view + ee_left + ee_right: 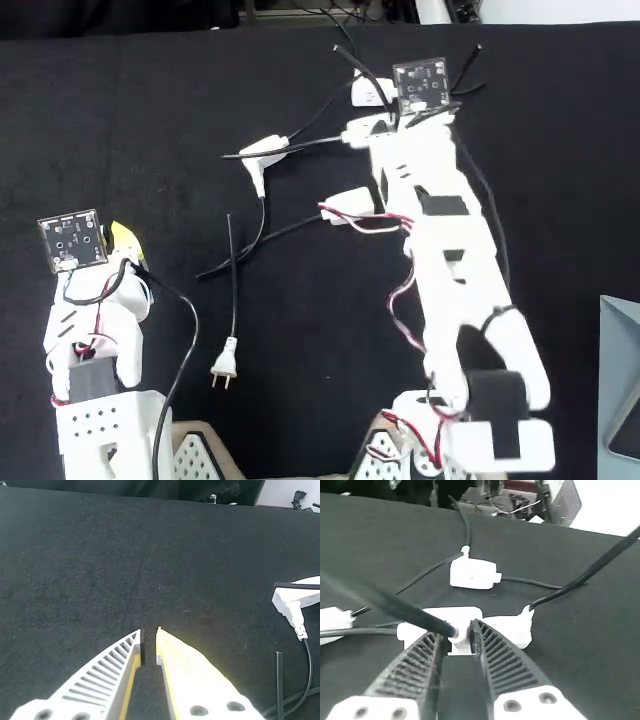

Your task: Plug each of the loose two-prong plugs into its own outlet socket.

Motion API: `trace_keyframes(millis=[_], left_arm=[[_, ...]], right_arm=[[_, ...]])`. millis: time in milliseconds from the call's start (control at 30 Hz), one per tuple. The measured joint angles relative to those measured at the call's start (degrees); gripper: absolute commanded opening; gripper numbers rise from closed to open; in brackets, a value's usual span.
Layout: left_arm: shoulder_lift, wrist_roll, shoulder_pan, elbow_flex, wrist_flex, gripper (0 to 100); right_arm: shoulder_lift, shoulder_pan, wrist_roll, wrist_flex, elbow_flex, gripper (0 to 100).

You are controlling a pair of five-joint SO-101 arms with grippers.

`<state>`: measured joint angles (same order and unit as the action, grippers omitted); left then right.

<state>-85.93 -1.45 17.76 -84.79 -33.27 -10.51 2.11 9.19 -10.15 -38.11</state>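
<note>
Black-clothed desk [150, 100] with two arms and a scatter of white cable fittings. Right claw [456, 629]: reached out toward the far edge of the desk, clamped on a small white plug [461, 641] where its black cable [395, 607] enters, pressed against a white socket block [507, 627]; prongs hidden, so seating cannot be told. Left claw [148, 632]: near the left edge, fingers nearly together with a narrow slit between, nothing held, bare cloth beneath. Loose plug [225, 365]: flat on the cloth near the middle of the near edge, well apart from both claws, two prongs bare and pointing toward that edge, thin black lead [232, 280] running away toward the desk's centre. Further white outlet socket [265, 152] in the far half, left of the right arm, trailing its own cable, and another [474, 573] just beyond the held plug; openings not discernible. Progress, as a judgement: one insertion in hand at best, at least one other plug already seated; at least the loose plug not yet picked up, carried to a free socket and pushed home. Fittings small, smooth, white and hard-looking; cables thin, limp and likely to drag.
</note>
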Motion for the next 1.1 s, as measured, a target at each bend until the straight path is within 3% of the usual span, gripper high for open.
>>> trace_keyframes(millis=[167,367,533,733,833,933,1100], left_arm=[[0.0,0.0,0.0,0.0,0.0,6],[0.0,0.0,0.0,0.0,0.0,7],[0.0,0.0,0.0,0.0,0.0,7],[0.0,0.0,-0.7,0.0,0.0,7],[0.0,-0.5,-4.7,0.0,0.0,7],[0.0,-5.7,-9.4,0.0,-0.9,7],[0.0,-10.2,-14.3,4.1,-9.6,7]], right_arm=[[3.4,-1.0,0.0,3.8,0.0,14.9],[3.6,-1.0,-0.1,2.5,0.0,15.2],[-2.5,-1.1,-0.1,-5.1,-0.2,14.7],[-18.5,-1.1,-5.1,-19.5,-6.7,3.5],[-27.2,-1.1,-7.2,-26.5,-9.2,2.1],[-34.5,-2.2,-7.7,-31.8,-12.3,2.1],[-41.9,-8.3,-7.8,-34.8,-18.9,2.1]])
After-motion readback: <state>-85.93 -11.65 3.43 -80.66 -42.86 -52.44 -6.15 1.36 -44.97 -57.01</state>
